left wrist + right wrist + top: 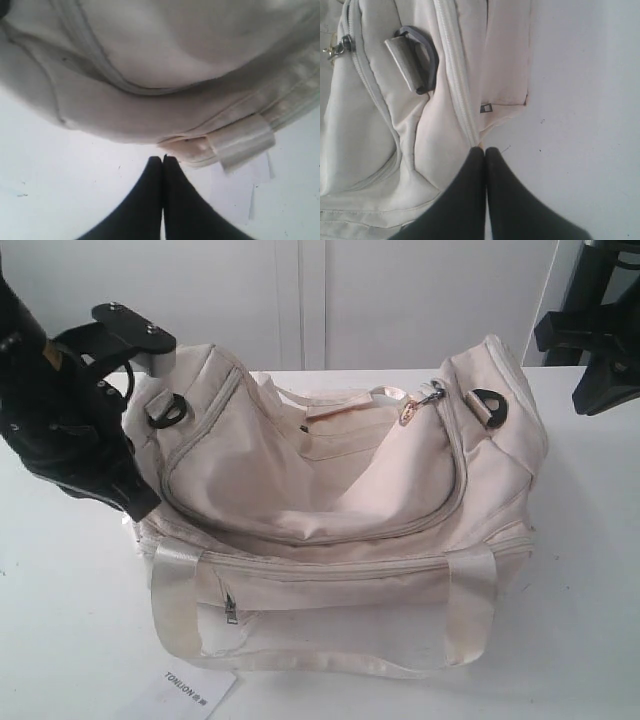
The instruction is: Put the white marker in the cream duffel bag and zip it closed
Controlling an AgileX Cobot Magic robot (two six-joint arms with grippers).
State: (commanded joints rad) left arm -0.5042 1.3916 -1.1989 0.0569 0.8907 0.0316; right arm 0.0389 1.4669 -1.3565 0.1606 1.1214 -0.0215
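Observation:
The cream duffel bag (340, 510) lies on the white table (60, 620), its curved top zipper (300, 536) drawn shut with the metal pull (430, 397) near the right end. The white marker is out of view. My left gripper (138, 502) hangs beside the bag's left end; in the left wrist view the left gripper (162, 159) is shut and empty, just short of the bag's (150, 90) edge and a satin strap (242, 142). My right gripper (485, 149) is shut and empty above the bag's (380, 140) right end. The right arm (600, 350) stands raised at the far right.
A white paper tag (190, 692) lies on the table in front of the bag. Black D-rings (166, 410) (490, 406) sit at both ends. A front pocket zipper pull (231, 611) hangs between the satin handles (176, 600). White wall panels stand behind the table.

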